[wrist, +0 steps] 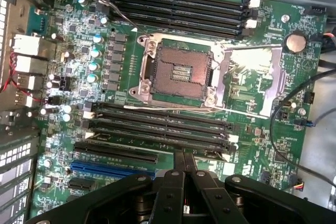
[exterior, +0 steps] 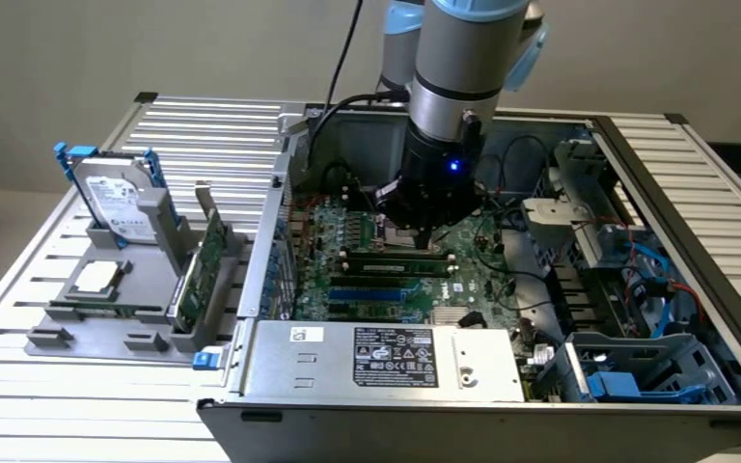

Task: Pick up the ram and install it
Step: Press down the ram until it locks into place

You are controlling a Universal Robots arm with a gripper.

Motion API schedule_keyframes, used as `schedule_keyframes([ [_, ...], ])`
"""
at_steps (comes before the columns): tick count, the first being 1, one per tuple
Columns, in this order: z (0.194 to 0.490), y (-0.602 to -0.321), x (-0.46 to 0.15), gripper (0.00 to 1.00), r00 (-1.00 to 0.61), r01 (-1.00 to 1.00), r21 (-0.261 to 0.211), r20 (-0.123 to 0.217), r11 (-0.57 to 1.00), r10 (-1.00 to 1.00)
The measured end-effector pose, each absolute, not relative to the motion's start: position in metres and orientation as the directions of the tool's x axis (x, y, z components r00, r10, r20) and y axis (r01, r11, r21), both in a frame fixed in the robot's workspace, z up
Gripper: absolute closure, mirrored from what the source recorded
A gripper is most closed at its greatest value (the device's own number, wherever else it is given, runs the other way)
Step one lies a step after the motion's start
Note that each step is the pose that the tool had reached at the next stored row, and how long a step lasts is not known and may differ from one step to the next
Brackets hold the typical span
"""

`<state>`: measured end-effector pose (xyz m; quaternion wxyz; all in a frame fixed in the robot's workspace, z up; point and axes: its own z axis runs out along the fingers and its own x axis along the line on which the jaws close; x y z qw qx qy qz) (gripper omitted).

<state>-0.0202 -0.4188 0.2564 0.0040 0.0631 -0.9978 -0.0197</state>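
The ram (exterior: pixel 397 259), a thin green stick with dark chips, stands on edge among the black memory slots (exterior: pixel 390 273) of the motherboard (exterior: pixel 474 280) inside the open computer case. My gripper (exterior: pixel 420 231) hangs just above and behind it, over the board. In the wrist view the gripper (wrist: pixel 184 157) is shut, its two black fingers pressed together with nothing between them. Their tips sit over the memory slots (wrist: pixel 157 129) beside the empty CPU socket (wrist: pixel 178 72). From this overhead angle I cannot pick out the ram among the slots.
The power supply (exterior: pixel 384 357) closes the case's near side, and drive cages with cables (exterior: pixel 628 280) fill the exterior view's right. A grey holder (exterior: pixel 113 323) on the exterior view's left carries a hard drive (exterior: pixel 120 207), a chip (exterior: pixel 94 280) and a broad green expansion card (exterior: pixel 204 265).
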Motion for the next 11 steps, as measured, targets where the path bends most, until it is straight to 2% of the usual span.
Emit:
schedule_keyframes([
  [11, 0.2564, -0.4188, -0.0202, 0.89, -0.998, -0.059, 0.036, 0.006, 0.998, -0.06],
])
